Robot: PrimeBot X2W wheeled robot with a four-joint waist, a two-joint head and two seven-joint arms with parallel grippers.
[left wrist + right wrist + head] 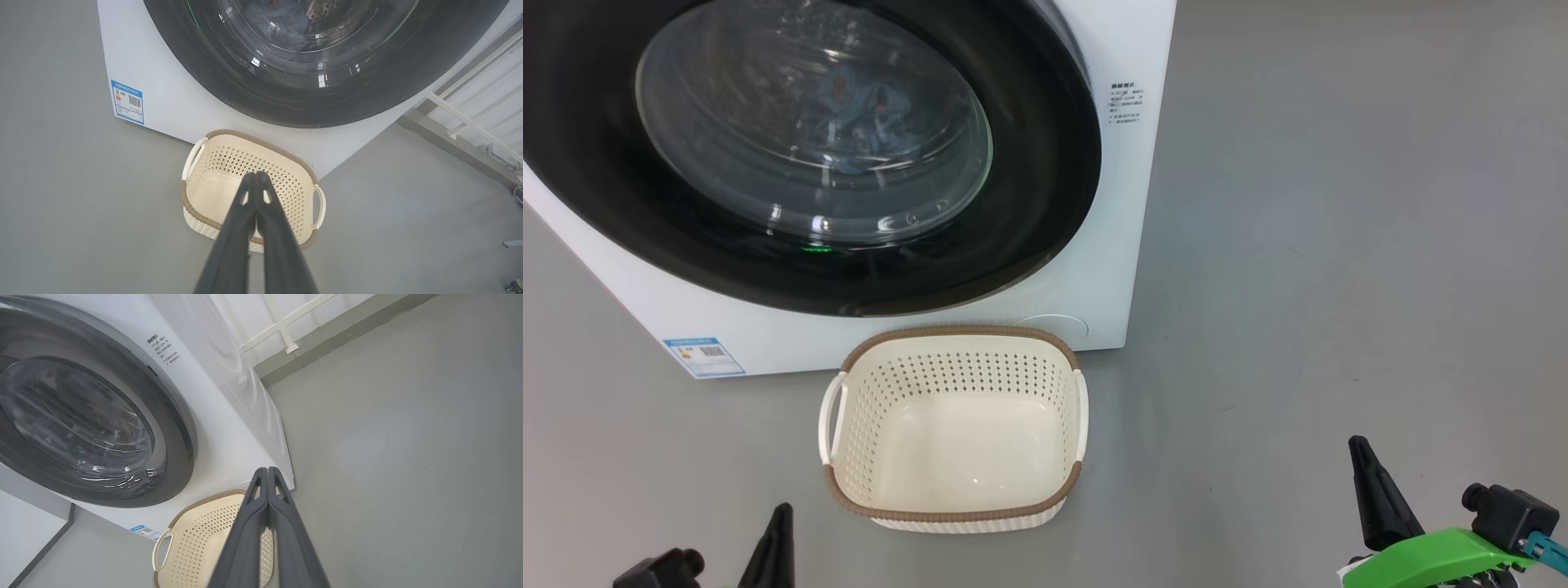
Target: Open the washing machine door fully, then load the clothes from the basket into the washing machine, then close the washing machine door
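The white washing machine (1094,269) stands ahead with its round black-rimmed door (1029,204) shut flat against the front. Behind the glass window, bluish clothes (858,106) lie in the drum. On the floor in front sits the cream basket (956,429) with a brown rim, nothing inside it. My left gripper (255,175) is shut with nothing in it, hanging off to the near left of the basket. My right gripper (267,470) is shut too, holding nothing, off to the right of the basket; its dark finger (1372,490) rises at the lower right of the head view.
Grey floor (1339,245) spreads to the right of the machine. A blue label sticker (703,356) marks the machine's lower left corner. A white railing (282,326) and wall base run behind the machine on its right side.
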